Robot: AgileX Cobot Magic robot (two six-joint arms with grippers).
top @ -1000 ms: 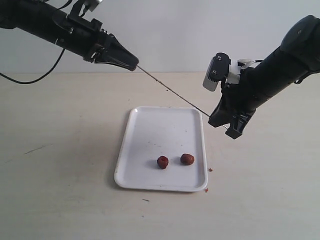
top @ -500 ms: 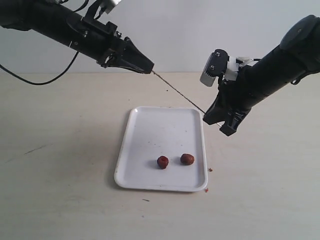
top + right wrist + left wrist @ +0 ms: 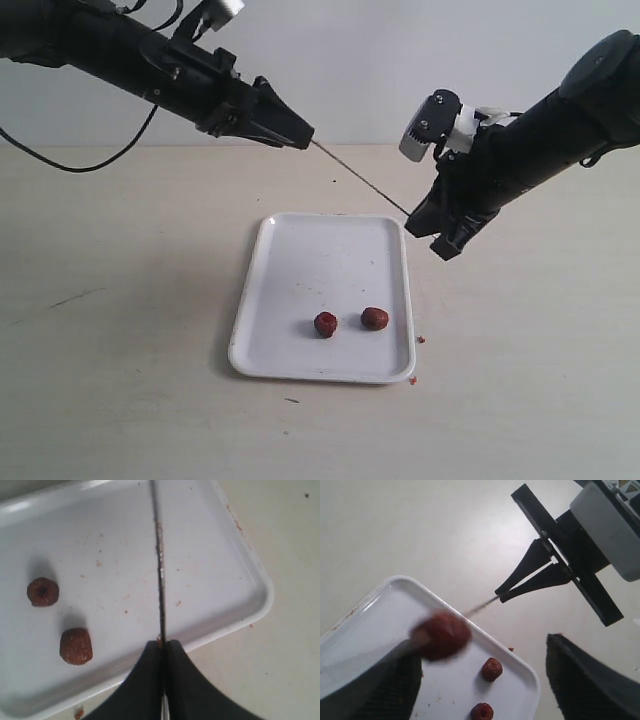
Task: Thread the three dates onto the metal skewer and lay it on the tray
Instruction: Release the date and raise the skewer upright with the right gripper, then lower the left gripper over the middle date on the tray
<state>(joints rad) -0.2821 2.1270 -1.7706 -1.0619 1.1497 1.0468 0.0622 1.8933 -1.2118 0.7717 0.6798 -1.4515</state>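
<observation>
Currently, I judge one date threaded and two outstanding. The right end effector (image 3: 163, 647) is pinched together on one tip of the metal skewer (image 3: 360, 178), which hangs in the air near a corner of the tray (image 3: 320, 255); the left end effector (image 3: 298, 133) sits at the opposite end with its jaws well apart in the left wrist view, so I cannot tell what supports the rod there. The threaded date (image 3: 442, 635) rides the rod just beside the left end effector; one loose date (image 3: 325, 323) and its neighbour (image 3: 375, 318) lie apart on the tray.

Hazards, as I judge them: a pinch at one tip lets the rod pivot or sag; a tilt could slide the fruit off; the clamped tip leaves only the opposite end free for further loading; a slip then drops the rod onto the table (image 3: 120, 350).
</observation>
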